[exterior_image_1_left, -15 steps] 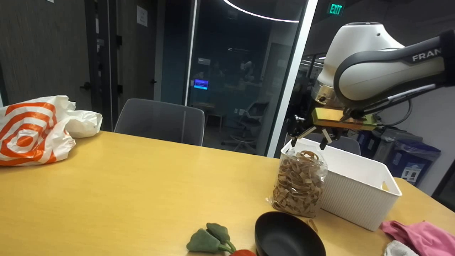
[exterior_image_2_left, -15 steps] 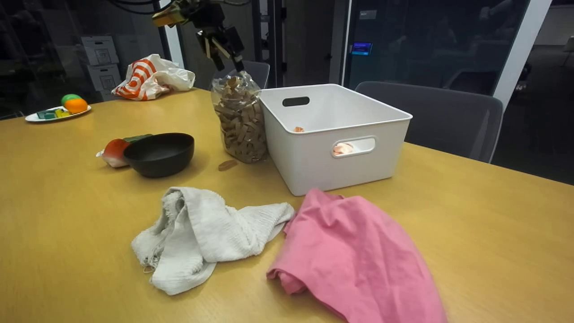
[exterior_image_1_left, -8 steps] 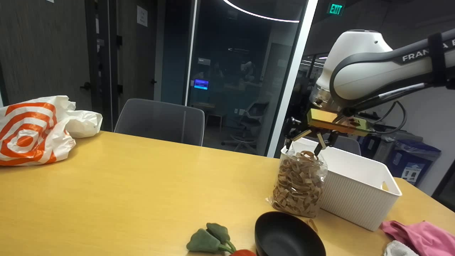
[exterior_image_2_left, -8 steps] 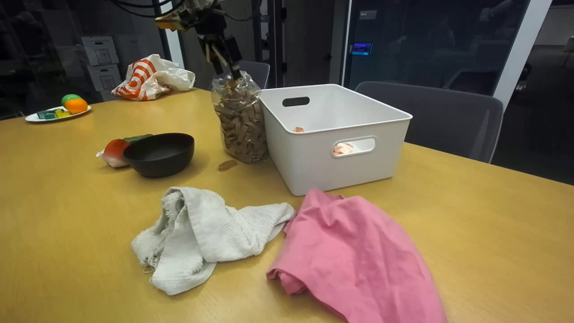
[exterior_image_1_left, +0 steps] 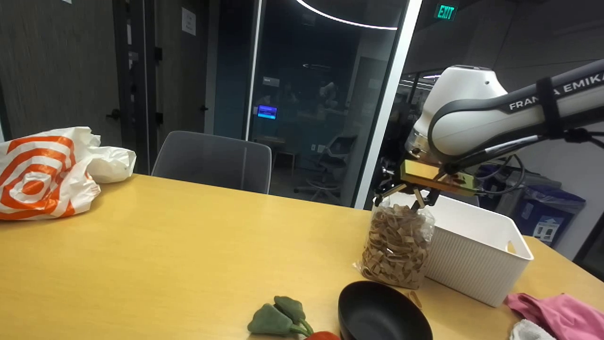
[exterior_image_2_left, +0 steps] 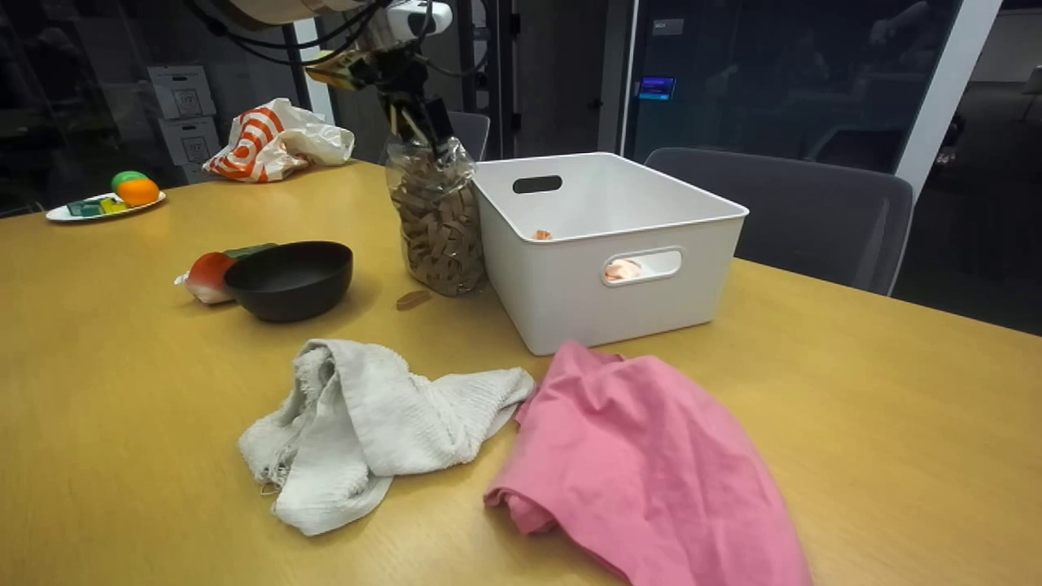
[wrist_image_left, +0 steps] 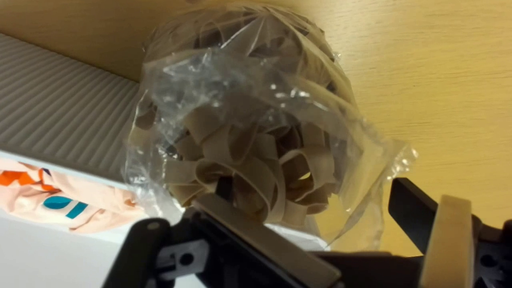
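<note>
A clear plastic bag (exterior_image_1_left: pixel 396 245) full of flat tan bands stands upright on the table against the white bin. It shows in both exterior views (exterior_image_2_left: pixel 440 220) and from above in the wrist view (wrist_image_left: pixel 248 80), where its top is open. My gripper (exterior_image_1_left: pixel 396 204) is at the bag's top, pointing down, with its jaws apart. In the wrist view the gripper (wrist_image_left: pixel 312 186) has its left fingertip (wrist_image_left: pixel 225 187) over the bands within the bag's mouth. The right finger (wrist_image_left: pixel 412 212) is beside the bag's loose plastic edge, outside it. The gripper holds nothing.
The white bin (exterior_image_2_left: pixel 619 301) beside the bag contains pale patterned cloth (wrist_image_left: pixel 80 196). A black bowl (exterior_image_2_left: pixel 289 281), a white cloth (exterior_image_2_left: pixel 391 415) and a pink cloth (exterior_image_2_left: pixel 643 464) lie near. A white and orange plastic bag (exterior_image_1_left: pixel 47 174) and a plate (exterior_image_2_left: pixel 61 215) are farther off.
My gripper has come down from above the bag to its mouth, and the arm has lowered with it. The jaws stay apart. The bag and bin have not moved.
</note>
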Motion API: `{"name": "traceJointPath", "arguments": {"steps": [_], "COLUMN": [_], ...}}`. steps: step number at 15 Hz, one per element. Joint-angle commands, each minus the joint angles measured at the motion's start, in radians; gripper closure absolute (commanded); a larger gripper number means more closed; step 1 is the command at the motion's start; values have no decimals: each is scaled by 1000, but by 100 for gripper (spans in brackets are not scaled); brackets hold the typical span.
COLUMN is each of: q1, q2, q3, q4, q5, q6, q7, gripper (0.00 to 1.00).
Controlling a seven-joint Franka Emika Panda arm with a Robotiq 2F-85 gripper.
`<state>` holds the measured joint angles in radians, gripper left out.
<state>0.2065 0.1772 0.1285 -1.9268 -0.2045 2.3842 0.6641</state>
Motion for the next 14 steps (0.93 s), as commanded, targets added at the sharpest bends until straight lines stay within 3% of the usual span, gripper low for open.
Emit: {"name": "traceJointPath", "arguments": {"steps": [1, 4, 8, 14], "q1": [2, 0, -19, -49], "q2": [-41, -46, -74, -128], "q3": [-11, -14, -11, -23], "q4": [-17, -20, -31, -61], "q5": [21, 14, 117, 129], "q6": [17, 17, 17, -5], "q7": [-12, -13, -60, -56], "gripper": [0, 0, 0, 0]}}
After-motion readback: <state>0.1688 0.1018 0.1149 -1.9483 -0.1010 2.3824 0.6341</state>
